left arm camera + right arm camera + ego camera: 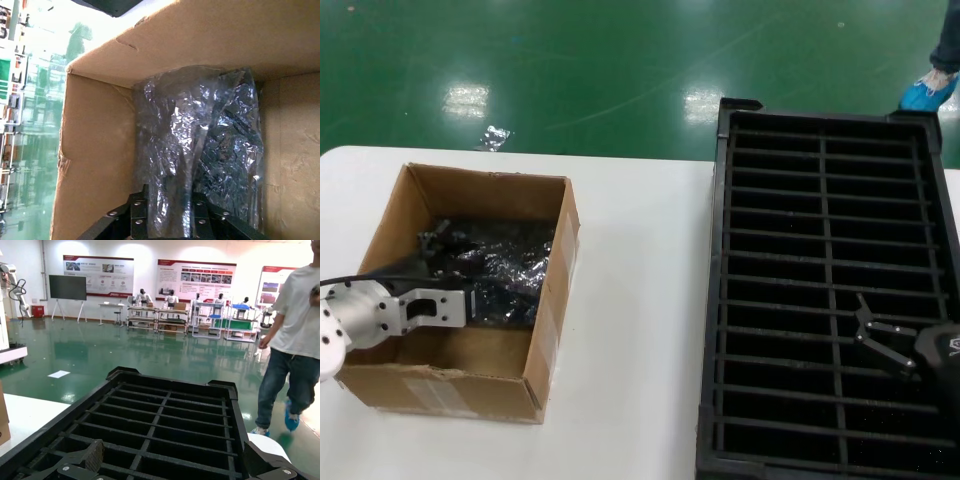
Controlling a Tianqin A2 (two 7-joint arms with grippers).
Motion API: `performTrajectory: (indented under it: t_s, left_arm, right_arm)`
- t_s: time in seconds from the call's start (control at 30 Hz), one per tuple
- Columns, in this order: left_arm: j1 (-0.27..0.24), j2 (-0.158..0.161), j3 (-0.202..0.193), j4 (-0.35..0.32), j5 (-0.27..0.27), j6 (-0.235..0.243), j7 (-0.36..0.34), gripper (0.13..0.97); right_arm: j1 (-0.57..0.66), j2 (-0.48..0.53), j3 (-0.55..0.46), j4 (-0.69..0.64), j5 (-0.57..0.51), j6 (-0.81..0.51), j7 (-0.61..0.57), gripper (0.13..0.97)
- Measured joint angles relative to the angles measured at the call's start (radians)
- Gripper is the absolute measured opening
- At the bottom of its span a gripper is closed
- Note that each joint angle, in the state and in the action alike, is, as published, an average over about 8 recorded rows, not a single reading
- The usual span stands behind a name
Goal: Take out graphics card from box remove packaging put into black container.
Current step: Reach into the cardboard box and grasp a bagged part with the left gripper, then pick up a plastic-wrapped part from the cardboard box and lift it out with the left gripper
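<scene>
A glossy green floor (570, 60) stretches behind a white counter (640, 300), and the right wrist view shows a hall beyond with display boards (195, 277), shelving, and a person in a white shirt and jeans (292, 340) standing just past the counter's far edge; a blue shoe (928, 90) shows in the head view at the same corner. The black container (830, 290) fills the counter's right side, its ribbed slots bare. The right gripper (882, 338) hangs over the container's near right part, its jaws spread apart and holding nothing. Well apart on the left sits the box (470, 290), open-topped, its walls closing in everything inside. The left gripper (480, 300) reaches into it over the near left wall, jaws closing on the packaging (200, 150), whose crinkled plastic runs between them in the left wrist view. The bag lies on the box floor against the far wall. The graphics card (227, 145) is still in the bag, only a dark shape through the plastic. A small crumpled silvery scrap (493, 137) lies on the floor beyond the counter.
</scene>
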Motion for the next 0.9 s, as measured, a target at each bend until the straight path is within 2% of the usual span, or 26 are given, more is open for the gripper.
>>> performTrajectory:
  t_s: [0.37,0.67,0.9]
  left_arm:
    - [0.045,-0.034,-0.013,-0.092,0.051,0.001,-0.066,0.21]
    - [0.065,-0.05,-0.024,-0.135,0.081,0.001,-0.094,0.146]
    - [0.087,-0.061,-0.046,-0.196,0.116,-0.008,-0.126,0.141]
  right_arm:
    - [0.0,0.0,0.0,0.0,0.0,0.0,0.0,0.966]
    - [0.0,0.0,0.0,0.0,0.0,0.0,0.0,0.966]
    - [0.0,0.0,0.0,0.0,0.0,0.0,0.0,0.966]
